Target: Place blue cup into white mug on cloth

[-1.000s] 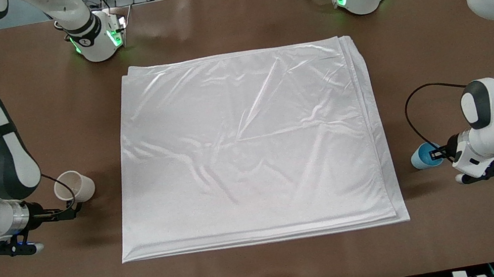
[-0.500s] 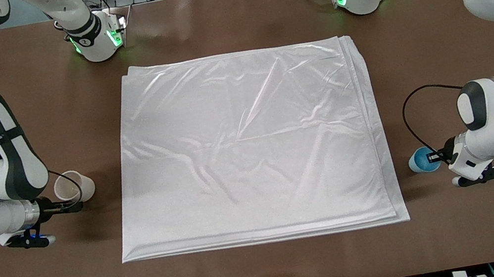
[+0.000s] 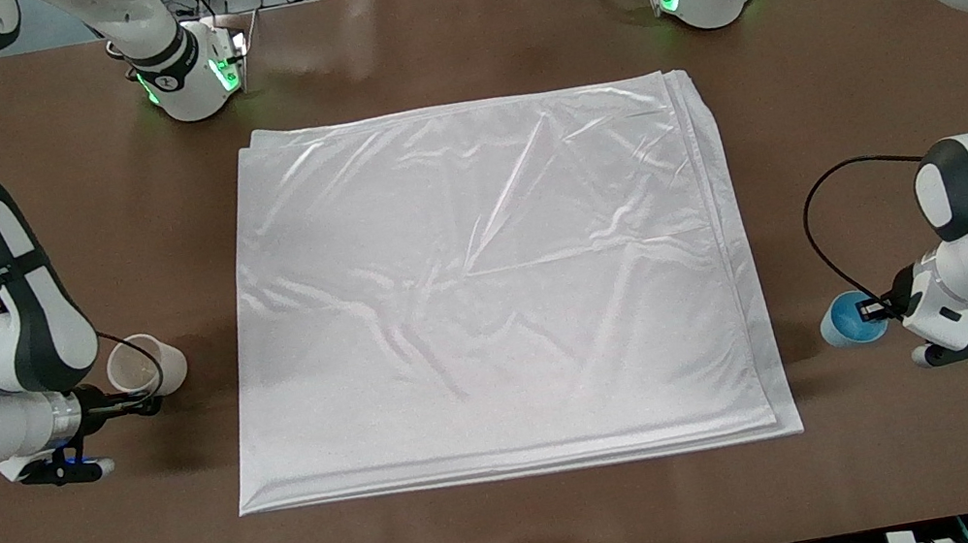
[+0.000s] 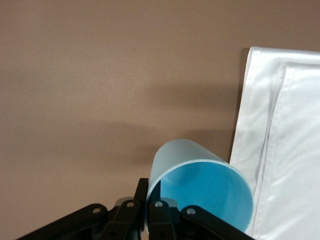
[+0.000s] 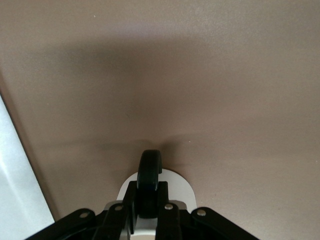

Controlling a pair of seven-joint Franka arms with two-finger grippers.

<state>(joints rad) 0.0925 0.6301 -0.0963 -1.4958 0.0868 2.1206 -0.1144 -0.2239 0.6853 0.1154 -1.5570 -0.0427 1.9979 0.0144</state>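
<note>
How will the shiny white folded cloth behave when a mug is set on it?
The shiny white satin-like folded cloth looks floppy: soft wrinkles cross it. Its sheen suggests a slippery surface, so a mug may slide. The stacked layers could probably shift if pushed.

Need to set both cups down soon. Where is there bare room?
The cloth is bare all over, the widest free patch. Brown table strips border it. Crowded only at its ends: right gripper shut on the white mug, left gripper shut on the blue cup.

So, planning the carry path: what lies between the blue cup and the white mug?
In the front view, only the cloth lies between the blue cup and the white mug.
</note>
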